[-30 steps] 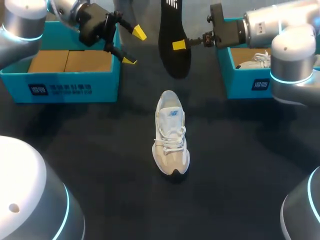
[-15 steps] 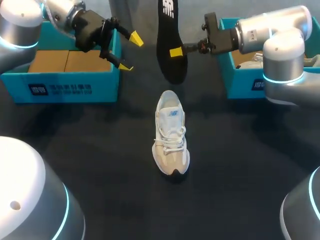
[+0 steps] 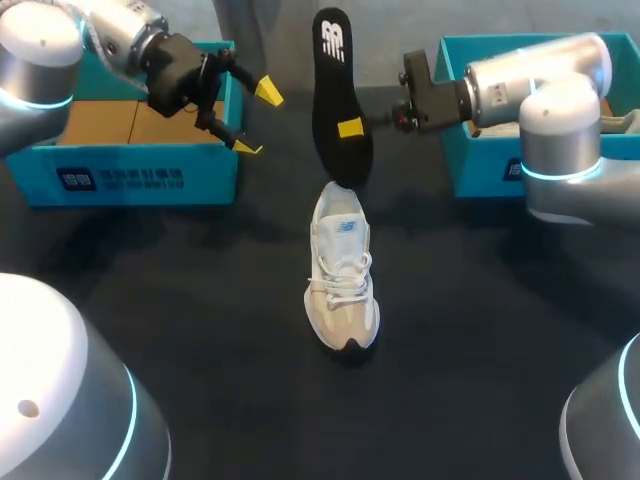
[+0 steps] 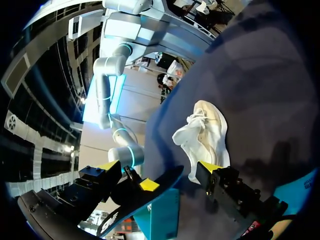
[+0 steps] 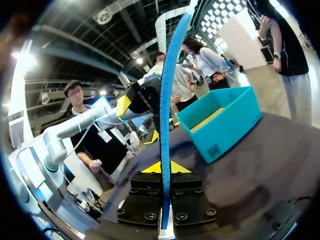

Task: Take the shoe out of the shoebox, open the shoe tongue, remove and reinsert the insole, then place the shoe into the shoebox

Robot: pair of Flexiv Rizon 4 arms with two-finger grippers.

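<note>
Lowered since a second ago, the black insole (image 3: 335, 100) is held upright, clamped in the right gripper (image 3: 350, 128), its lower end just over the heel of the white shoe (image 3: 342, 270), which is set on the table (image 3: 200, 300). The left gripper (image 3: 257, 120), fingers spread and empty, is drawn back beside the left shoebox (image 3: 120, 170).

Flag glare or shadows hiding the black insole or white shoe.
Head view: even light; the black foam insole blends just above its lower end into the dark tabletop, the white-and-beige laced sneaker stands out. Right wrist view: glare overhead, insole's blue edge clear. Left wrist view: sneaker well lit.
</note>
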